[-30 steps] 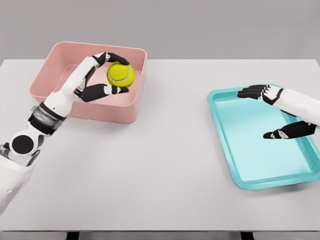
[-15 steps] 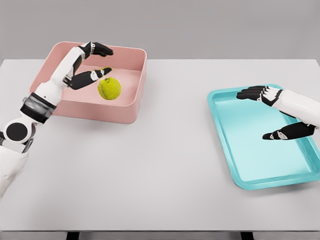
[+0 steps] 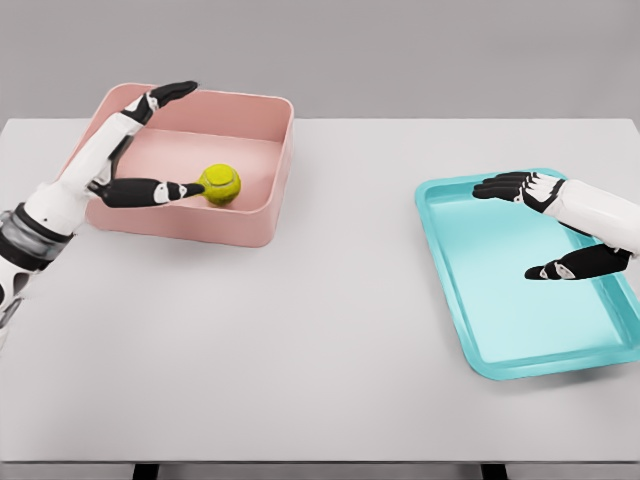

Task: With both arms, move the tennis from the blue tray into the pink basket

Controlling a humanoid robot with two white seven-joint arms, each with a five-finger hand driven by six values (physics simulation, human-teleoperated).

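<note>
Tennis ball rests inside the pink basket, delivered; left hand beside it and right hand are spread, empty.

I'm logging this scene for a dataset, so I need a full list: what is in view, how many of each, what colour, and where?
table: one, white, spans the whole view
pink basket: one, pink, table's far left
tennis ball: one, yellow-green, on the basket's floor
blue tray: one, turquoise, table's right, nothing lying in it
left hand: one, white with black fingers, spread open over the basket, thumb tip by the ball
right hand: one, same colours, open above the tray
</note>
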